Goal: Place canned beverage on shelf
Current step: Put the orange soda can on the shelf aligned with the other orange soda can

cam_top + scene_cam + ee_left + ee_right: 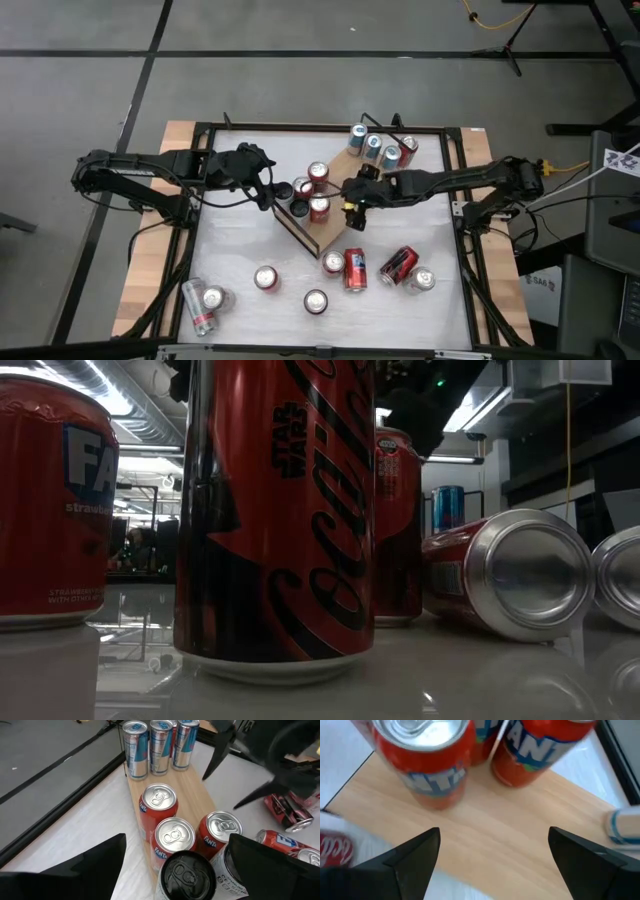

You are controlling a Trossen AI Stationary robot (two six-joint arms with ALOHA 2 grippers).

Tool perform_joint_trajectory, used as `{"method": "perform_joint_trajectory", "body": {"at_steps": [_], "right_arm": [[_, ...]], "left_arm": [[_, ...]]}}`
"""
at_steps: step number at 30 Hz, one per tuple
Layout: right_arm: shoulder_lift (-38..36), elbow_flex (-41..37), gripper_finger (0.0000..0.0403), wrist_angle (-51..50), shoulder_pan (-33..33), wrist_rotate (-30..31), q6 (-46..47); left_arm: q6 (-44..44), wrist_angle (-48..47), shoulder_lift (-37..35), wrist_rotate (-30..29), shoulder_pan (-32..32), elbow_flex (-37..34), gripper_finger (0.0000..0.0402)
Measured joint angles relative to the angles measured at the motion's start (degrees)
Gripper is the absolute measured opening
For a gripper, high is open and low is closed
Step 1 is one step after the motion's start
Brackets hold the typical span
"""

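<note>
Overhead, white tabletop [240, 240]: I see my right gripper [352, 205] above the shelf [330, 205], loose cans [356, 270] toward six o'clock. Right wrist: fingers wide, empty. Left wrist: left gripper [172, 865] spread above a black-topped can [186, 872], empty.

I'm working in a robotics lab or workshop: bare grey concrete floor [300, 90] with dark seams, a black-framed white tabletop [240, 240] on a wood base, a tripod leg [512, 48], yellow cable [490, 20], exposed ceiling ducts [140, 405].
</note>
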Motion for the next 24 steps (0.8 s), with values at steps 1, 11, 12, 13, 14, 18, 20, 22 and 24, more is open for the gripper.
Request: {"method": "perform_joint_trajectory", "body": {"at_steps": [1,11,12,13,14,18,20,22,24], "right_arm": [[-1.1,0.0,0.0363,-0.6,0.0,0.0,0.0],[-15.7,0.0,0.0363,-3.9,-3.2,0.0,-1.0],[-17.1,0.0,0.0363,-3.8,-4.2,0.1,-1.6],[-18.6,0.0,0.0363,-3.8,-5.2,0.0,-2.4],[-19.8,0.0,0.0363,-3.9,-6.5,0.0,-3.0],[-24.2,0.0,0.0363,-4.8,-12.8,-0.1,-5.5],[-25.6,0.0,0.0363,-6.0,-16.6,-0.1,-6.6],[-26.6,0.0,0.0363,-7.7,-20.8,-0.1,-7.5],[-27.4,0.0,0.0363,-8.9,-25.2,-0.1,-8.6]], "left_arm": [[0.0,0.0,0.0,0.0,0.0,0.0,0.0346],[0.0,0.2,0.0,0.0,0.0,0.0,0.0346],[0.0,0.2,0.0,0.0,0.0,0.0,0.0346],[0.0,0.2,0.0,0.0,0.0,0.0,0.0346],[0.0,0.2,0.0,0.0,0.0,0.0,0.0346],[0.0,0.2,0.0,0.0,0.0,0.0,0.0346],[0.0,0.2,0.0,0.0,0.0,0.0,0.0346],[0.0,0.1,0.0,0.0,0.0,0.0,0.0346],[0.0,0.2,0.0,0.0,0.0,0.0,0.0346]]}}
